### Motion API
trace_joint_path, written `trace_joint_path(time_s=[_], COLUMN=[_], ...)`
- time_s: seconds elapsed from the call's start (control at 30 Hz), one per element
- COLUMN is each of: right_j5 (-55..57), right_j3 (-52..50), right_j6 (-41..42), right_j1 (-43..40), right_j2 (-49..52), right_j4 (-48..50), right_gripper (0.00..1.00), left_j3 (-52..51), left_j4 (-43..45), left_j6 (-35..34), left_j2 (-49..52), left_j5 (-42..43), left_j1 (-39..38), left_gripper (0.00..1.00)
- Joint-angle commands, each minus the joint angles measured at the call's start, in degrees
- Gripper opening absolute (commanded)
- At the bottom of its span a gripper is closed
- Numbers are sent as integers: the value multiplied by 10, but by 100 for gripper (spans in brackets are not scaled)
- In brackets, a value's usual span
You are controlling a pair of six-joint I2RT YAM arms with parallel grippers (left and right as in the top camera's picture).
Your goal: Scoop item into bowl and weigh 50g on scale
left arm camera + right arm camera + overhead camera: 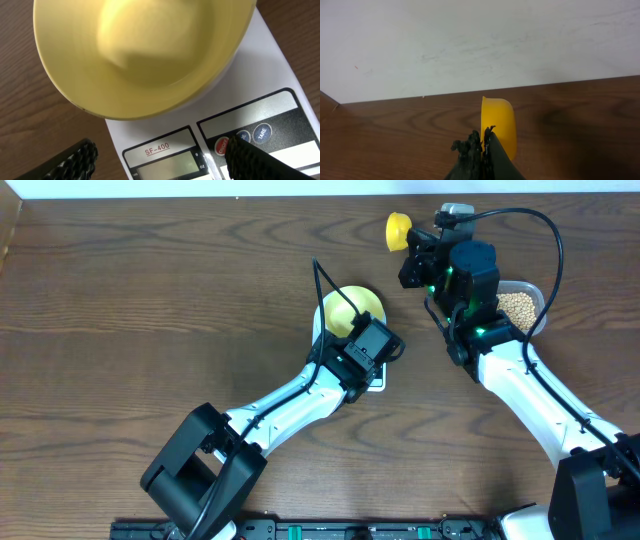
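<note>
Right end effector (482, 145) clenched on the yellow scoop (499, 125). The cup sits just past the fingertips, turned on its side, so probably not loaded. Beans (519, 305) are small, round and tan, in the clear container (537, 290) back beside its wrist on the bench (150, 300). Left end effector (160, 162) released, fingers straddling the display end of the scale (270, 75) — likely guarding it. Bowl (145, 55) sits just ahead on the scale — pale yellow, no beans inside.

the bowl (145, 55) sits on the scale (272, 67), claw (162, 159) spread wide.
</note>
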Motion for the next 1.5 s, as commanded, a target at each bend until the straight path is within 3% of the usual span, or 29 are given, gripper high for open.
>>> trace_joint_path(time_s=[0.0, 1.47], right_j5=[4, 4], right_j3=[10, 10], right_j6=[-7, -7], right_j1=[-5, -5], right_j2=[4, 4], right_j4=[0, 0], right_gripper=[1, 1], left_j3=[-11, -31], left_j4=[1, 33], left_j6=[3, 16], left_j2=[5, 5], left_j5=[-13, -31], left_j1=[1, 1], left_gripper=[84, 84])
